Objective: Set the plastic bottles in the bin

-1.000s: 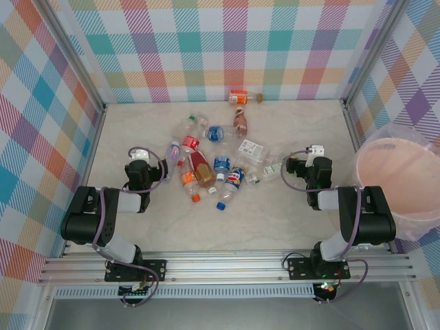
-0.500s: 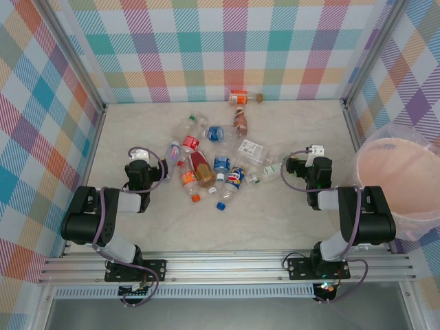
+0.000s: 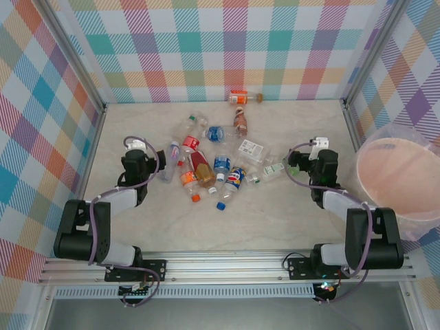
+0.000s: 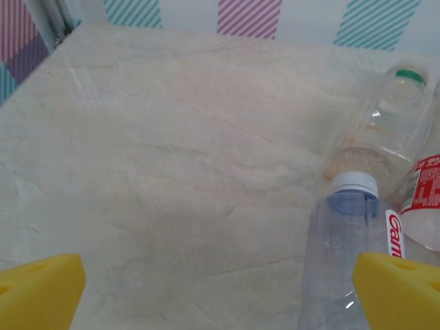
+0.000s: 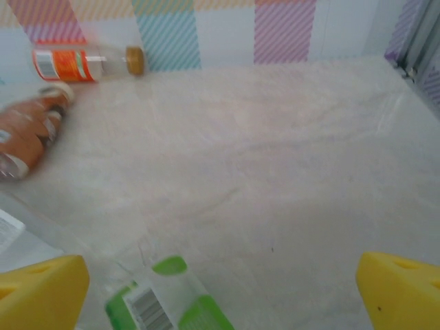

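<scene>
Plastic bottles [image 3: 213,161], small, clear, coloured labels and caps, lie in heap on pale marble table [image 3: 275,213], all outside bin. Big round pinkish see-through bin [image 3: 395,180] stands at right, well apart from heap. Left gripper [image 4: 220,292] spread wide, gripping nothing, white-capped clear bottle [image 4: 347,240] by its right finger. Right gripper [image 5: 220,295] spread wide too, over green-label bottle [image 5: 172,302].

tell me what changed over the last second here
Both arms rose a little, carrying the left gripper and the right gripper higher over the table. Nothing was grasped or released; both grippers are open and empty. The plastic bottles lie in the same scatter, and the bin has not moved.
</scene>
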You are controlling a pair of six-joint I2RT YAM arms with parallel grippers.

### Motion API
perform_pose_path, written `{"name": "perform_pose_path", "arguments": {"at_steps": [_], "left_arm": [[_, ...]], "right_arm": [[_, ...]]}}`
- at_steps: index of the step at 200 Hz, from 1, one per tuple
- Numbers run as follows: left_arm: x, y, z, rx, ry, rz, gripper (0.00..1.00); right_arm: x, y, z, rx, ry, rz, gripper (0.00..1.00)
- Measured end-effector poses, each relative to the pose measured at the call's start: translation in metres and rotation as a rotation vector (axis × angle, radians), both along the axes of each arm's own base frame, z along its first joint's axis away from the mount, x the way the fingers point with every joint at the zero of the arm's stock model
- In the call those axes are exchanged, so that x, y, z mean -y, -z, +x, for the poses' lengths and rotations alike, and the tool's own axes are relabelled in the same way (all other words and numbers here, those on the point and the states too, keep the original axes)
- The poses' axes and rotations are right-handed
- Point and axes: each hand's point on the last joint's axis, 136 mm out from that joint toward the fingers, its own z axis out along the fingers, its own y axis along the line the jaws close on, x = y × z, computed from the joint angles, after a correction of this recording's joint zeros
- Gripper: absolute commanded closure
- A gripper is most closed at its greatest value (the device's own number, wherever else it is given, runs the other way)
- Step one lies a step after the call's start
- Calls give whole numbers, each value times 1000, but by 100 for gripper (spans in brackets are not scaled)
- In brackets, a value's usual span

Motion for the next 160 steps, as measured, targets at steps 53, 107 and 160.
{"name": "perform_pose_path", "arguments": {"at_steps": [53, 107, 160], "left_arm": [[-14, -25, -18, -87, -197, -149, 0], [28, -22, -60, -252, -207, -394, 0], [48, 23, -61, -508, -77, -296, 6]], "right_arm": [[-25, -14, -2, -106, -75, 168, 0], [-48, -16, -8, -217, -109, 369, 0], [-58, -31, -3, -221, -131, 450, 0]]}}
